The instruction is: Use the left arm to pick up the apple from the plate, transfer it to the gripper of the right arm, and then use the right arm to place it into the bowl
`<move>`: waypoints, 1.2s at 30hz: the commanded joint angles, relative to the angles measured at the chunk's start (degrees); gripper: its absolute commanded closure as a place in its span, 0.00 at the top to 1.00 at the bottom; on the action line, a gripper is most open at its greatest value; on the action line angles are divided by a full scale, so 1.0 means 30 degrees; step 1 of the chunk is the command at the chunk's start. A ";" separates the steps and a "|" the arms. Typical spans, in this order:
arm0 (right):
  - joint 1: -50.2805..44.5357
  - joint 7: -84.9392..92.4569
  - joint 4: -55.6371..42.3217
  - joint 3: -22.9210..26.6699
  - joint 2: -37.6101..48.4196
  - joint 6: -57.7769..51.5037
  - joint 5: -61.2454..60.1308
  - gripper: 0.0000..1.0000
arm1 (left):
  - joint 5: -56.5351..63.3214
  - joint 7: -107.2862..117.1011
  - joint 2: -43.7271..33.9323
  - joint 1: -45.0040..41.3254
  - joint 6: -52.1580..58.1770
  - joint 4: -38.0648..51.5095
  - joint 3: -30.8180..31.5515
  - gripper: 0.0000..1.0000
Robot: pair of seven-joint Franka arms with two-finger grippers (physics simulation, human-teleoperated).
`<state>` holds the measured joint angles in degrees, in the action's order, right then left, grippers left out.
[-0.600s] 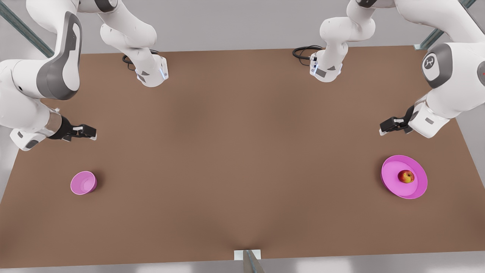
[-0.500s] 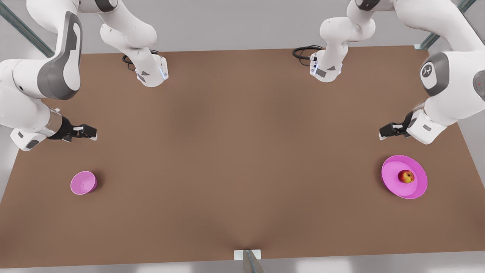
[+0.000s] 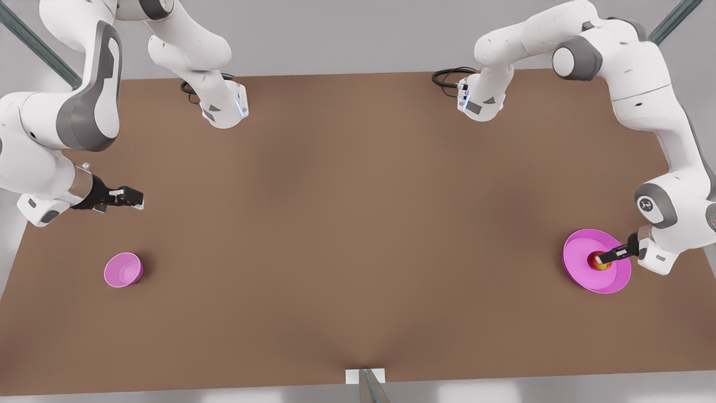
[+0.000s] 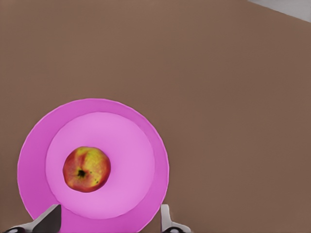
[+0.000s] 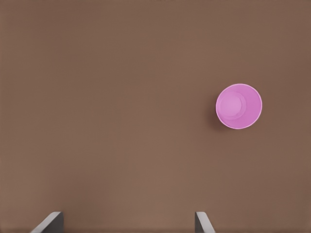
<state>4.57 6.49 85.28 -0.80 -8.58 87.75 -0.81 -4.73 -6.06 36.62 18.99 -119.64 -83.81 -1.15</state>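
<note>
The red and yellow apple point(image 3: 596, 263) point(image 4: 86, 169) lies in the middle of the magenta plate point(image 3: 576, 246) point(image 4: 34, 150) at the front view's right. My left gripper point(image 3: 605, 258) point(image 4: 107, 221) hangs over the apple and partly covers it from above. It is open, its fingertips point(image 4: 50, 217) spread wide and apart from the fruit. At the front view's left, my right gripper point(image 3: 131, 197) point(image 5: 126, 221) waits open and holds nothing. It sits behind the small pink bowl point(image 3: 123, 270) point(image 5: 238, 106), which is empty.
Both arm bases point(image 3: 224, 109) point(image 3: 481, 103) stand at the far edge of the brown table point(image 3: 358, 224), with black cables beside them. A small metal bracket point(image 3: 364, 376) sits at the middle of the near edge.
The left arm has swung forward from behind the plate, and its gripper now hangs over the apple. The right arm has hardly moved.
</note>
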 commanded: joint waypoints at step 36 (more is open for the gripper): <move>0.0028 0.0299 -0.0009 0.0033 -0.0070 0.0046 -0.0023 1.00 | -0.0914 -0.7735 0.3848 0.1493 -0.4798 0.0046 0.0004 0.87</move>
<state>4.65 7.25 85.30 -0.67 -8.83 87.92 -0.84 -7.51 -26.19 48.16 23.49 -132.92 -83.65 -1.14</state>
